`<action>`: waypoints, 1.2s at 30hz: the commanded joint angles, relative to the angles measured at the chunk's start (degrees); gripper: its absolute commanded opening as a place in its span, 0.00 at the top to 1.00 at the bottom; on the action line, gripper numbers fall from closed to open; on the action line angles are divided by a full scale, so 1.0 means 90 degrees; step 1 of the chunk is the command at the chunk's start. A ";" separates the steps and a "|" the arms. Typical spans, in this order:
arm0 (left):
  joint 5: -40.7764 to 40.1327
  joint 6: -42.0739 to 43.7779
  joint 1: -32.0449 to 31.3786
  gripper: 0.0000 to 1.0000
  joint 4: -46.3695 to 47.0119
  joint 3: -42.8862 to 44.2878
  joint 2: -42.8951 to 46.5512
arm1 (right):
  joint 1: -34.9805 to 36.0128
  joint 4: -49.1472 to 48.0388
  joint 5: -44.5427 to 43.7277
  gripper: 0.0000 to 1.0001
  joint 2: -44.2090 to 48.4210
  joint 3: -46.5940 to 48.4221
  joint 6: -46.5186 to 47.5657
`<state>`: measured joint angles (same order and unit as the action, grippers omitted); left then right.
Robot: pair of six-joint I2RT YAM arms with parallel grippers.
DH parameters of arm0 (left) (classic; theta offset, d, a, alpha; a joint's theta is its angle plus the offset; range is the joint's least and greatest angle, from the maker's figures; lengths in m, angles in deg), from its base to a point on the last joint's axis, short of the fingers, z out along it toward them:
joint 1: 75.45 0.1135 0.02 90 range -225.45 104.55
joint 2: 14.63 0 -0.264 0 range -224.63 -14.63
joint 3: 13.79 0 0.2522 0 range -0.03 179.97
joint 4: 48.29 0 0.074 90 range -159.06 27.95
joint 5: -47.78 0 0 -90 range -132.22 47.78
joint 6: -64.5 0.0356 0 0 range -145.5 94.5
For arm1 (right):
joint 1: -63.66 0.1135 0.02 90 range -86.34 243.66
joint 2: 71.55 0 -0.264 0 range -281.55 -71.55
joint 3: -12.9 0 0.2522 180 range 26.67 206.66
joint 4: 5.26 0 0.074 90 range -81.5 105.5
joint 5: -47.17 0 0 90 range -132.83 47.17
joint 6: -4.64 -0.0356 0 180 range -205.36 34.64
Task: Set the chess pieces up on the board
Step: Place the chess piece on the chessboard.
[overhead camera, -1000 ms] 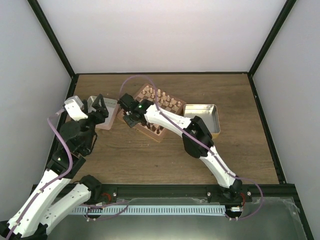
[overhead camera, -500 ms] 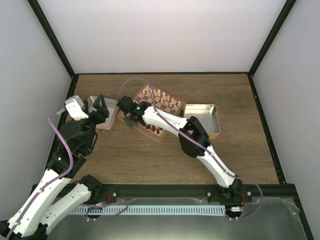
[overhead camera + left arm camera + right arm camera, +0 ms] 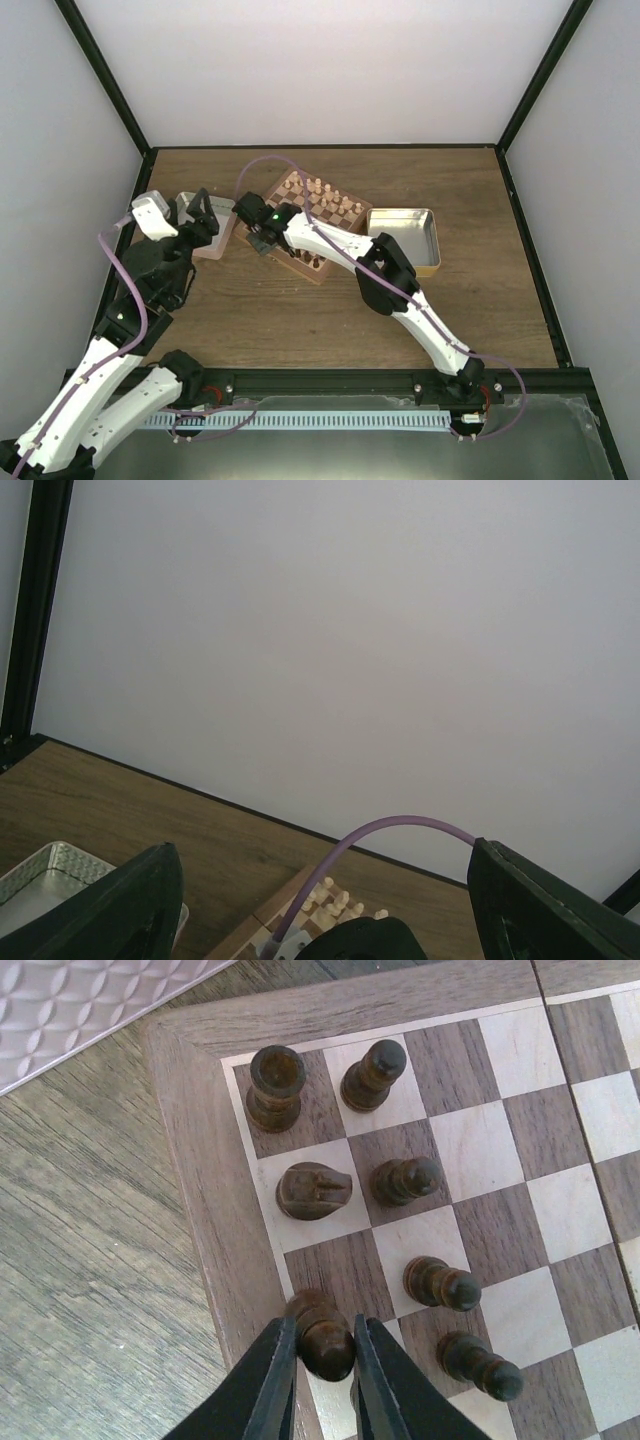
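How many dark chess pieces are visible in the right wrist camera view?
7 dark pieces. One on the board's corner square, one beside it, two in the next row, two farther along, one held in the right gripper. Others may lie outside this view.

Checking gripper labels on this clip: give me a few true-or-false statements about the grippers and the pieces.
1. The right gripper is shut on a dark chess piece at the board's edge. True.
2. The left gripper holds a pale piece. False: it is open with nothing between its fingers.
3. In the right wrist view, six other dark pieces stand on the board. True.
4. The pale pieces lie in the tin right of the board. False: they stand on the board's far side; that tin looks empty.
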<state>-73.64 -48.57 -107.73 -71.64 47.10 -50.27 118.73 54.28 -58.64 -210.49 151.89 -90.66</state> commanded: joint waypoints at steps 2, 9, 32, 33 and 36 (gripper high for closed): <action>0.0024 0.0056 0.0016 0.20 -0.0029 -0.0061 -0.0018 | 0.0065 -0.0039 -0.0156 0.81 -0.0137 0.0386 0.0052; 0.0034 0.0054 0.0012 0.20 -0.0029 -0.0059 -0.0017 | 0.0084 -0.0100 -0.0137 0.81 -0.0082 0.0478 -0.0018; 0.0168 -0.0367 0.0014 0.20 -0.0404 -0.0194 -0.0014 | 0.0011 -0.0676 -0.0321 0.73 0.1302 -0.0313 -0.1249; 0.0207 -0.0481 0.0012 0.20 -0.0476 -0.0256 -0.0028 | -0.0018 -0.0790 -0.0323 0.73 0.1478 -0.0517 -0.1319; 0.0348 -0.0871 0.0012 0.21 -0.0701 -0.0447 -0.0105 | -0.0158 -0.1248 -0.0242 0.73 0.2120 -0.1339 -0.1584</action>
<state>-72.41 -51.85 -107.73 -74.70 45.38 -50.57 118.53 47.46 -59.97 -199.08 145.99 -100.91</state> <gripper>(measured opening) 0.797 0.266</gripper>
